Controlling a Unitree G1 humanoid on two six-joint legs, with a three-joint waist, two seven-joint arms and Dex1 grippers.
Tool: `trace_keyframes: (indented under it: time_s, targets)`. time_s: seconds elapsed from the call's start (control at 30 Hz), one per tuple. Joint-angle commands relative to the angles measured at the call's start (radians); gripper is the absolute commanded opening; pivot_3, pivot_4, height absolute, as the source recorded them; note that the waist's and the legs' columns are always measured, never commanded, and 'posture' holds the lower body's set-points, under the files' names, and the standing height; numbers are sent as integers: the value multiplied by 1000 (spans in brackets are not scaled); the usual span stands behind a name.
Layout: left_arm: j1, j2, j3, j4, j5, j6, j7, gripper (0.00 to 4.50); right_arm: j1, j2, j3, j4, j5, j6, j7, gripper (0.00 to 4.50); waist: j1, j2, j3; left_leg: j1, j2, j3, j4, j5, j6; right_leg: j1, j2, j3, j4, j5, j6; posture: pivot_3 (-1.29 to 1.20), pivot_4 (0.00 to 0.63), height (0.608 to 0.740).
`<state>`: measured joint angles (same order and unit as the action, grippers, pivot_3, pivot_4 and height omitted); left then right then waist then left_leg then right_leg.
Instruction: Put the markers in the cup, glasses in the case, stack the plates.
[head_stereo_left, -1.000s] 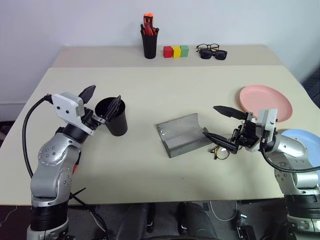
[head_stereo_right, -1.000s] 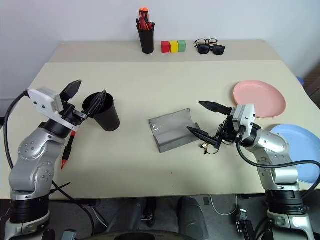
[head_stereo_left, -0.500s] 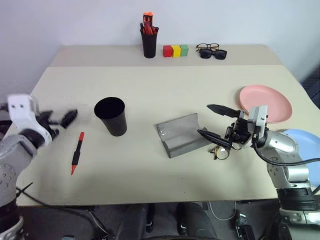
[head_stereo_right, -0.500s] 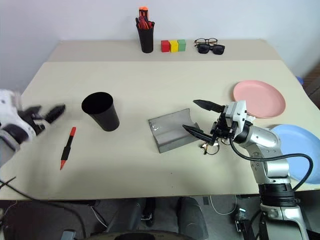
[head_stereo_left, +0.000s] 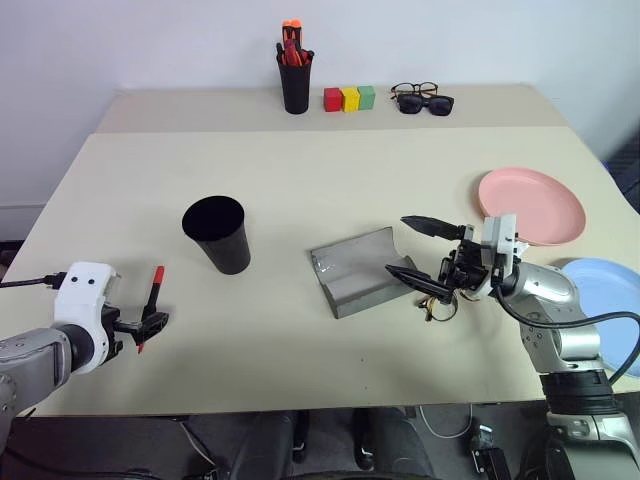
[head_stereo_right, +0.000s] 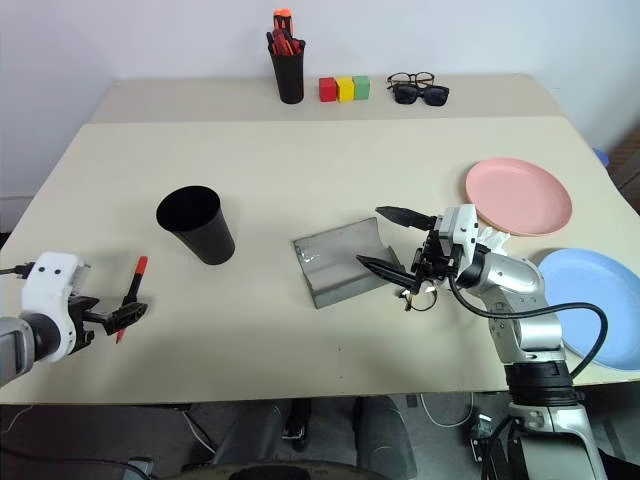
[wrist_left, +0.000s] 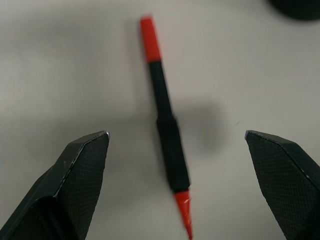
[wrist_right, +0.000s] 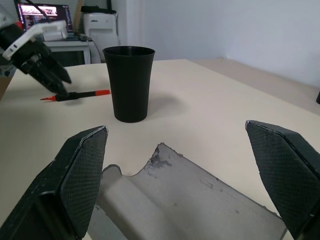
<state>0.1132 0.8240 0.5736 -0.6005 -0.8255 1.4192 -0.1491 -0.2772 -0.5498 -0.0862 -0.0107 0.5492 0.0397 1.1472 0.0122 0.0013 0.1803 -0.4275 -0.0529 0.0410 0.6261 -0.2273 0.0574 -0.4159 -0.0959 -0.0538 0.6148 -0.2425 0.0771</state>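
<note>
A dark marker (wrist_left: 167, 125) with a red cap lies on the table near the front left. My left gripper (head_stereo_left: 150, 322) hangs over it, open, with a finger (wrist_left: 85, 165) on either side and nothing held. The black cup (head_stereo_left: 222, 235) stands upright beyond it. The grey case (head_stereo_left: 362, 270) lies open mid-table. My right gripper (head_stereo_left: 398, 245) is open at the case's right edge, just above the wire-rimmed glasses (head_stereo_left: 437, 305) on the table. The pink plate (head_stereo_left: 530, 205) and the blue plate (head_stereo_left: 605, 290) lie apart at the right.
At the back stand a tall black pen holder (head_stereo_left: 295, 80) with orange-red pens, three coloured blocks (head_stereo_left: 349, 98), and black-framed glasses with sunglasses (head_stereo_left: 422, 100). The right wrist view shows the cup (wrist_right: 129, 82) and my left gripper (wrist_right: 40, 60) by the marker (wrist_right: 82, 94).
My left arm has swung away from the cup, down and to the left, and now points down over the marker. The right gripper has edged slightly toward the case.
</note>
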Motion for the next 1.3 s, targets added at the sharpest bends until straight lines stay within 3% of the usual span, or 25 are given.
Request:
trace_keyframes:
  time_s: [0.03,0.17,0.27,0.47,0.53,0.73,1.0,1.17,1.23,1.3]
  targets:
    - [-36,-11,-39,3,57,71,44,4462,-21,9,-3,-1,-1,-14,8,4500,0,0,0,0,0,0,0,0,0,0,0,0,0,0,0,0,150,740]
    - [-75,-39,-92,40,121,127,74,4462,-27,9,-3,3,-4,-14,15,4500,1,1,-1,1,0,0,1,0,0,1,0,0,0,0,0,0,150,740]
    - [-99,-75,-141,76,162,135,82,3716,-28,6,-9,2,-5,-12,17,4500,1,9,-5,2,0,0,1,0,0,2,0,0,0,0,-1,0,150,740]
    - [-143,-155,-159,97,211,165,75,690,-17,-6,-27,-9,-7,-11,11,4500,0,17,-10,5,0,0,0,0,0,3,-1,0,3,1,-1,0,150,740]
    - [-153,-168,-161,91,227,175,70,52,-11,-12,-34,-10,-7,-12,11,4500,0,17,-10,5,0,0,0,0,0,4,-1,0,4,2,-3,0,150,740]
    - [-173,-203,-138,60,259,189,53,52,-2,-19,-48,-4,-7,-17,6,4500,0,19,-12,8,0,0,0,0,0,6,-1,0,4,2,-3,0,150,740]
    - [-100,-279,-44,-26,320,48,54,52,-5,-21,-53,20,-11,-11,-3,4500,0,18,-11,7,0,0,2,0,0,7,-1,0,2,2,-3,0,150,740]
    - [-83,-347,-14,-26,429,-203,123,52,38,-33,-65,3,-5,-12,2,4500,3,15,-9,4,0,0,1,0,0,5,-1,0,0,2,-3,0,150,740]
    - [-86,-383,-41,3,576,-523,211,52,48,-36,-75,-5,-4,-22,5,4500,3,13,-8,1,0,0,2,0,0,3,-1,-1,0,2,-3,0,150,740]
    - [-88,-393,-64,43,659,-667,253,52,53,-36,-82,-10,-4,-35,7,4500,3,9,-7,0,0,2,3,0,0,3,-1,0,-1,2,-3,0,150,740]
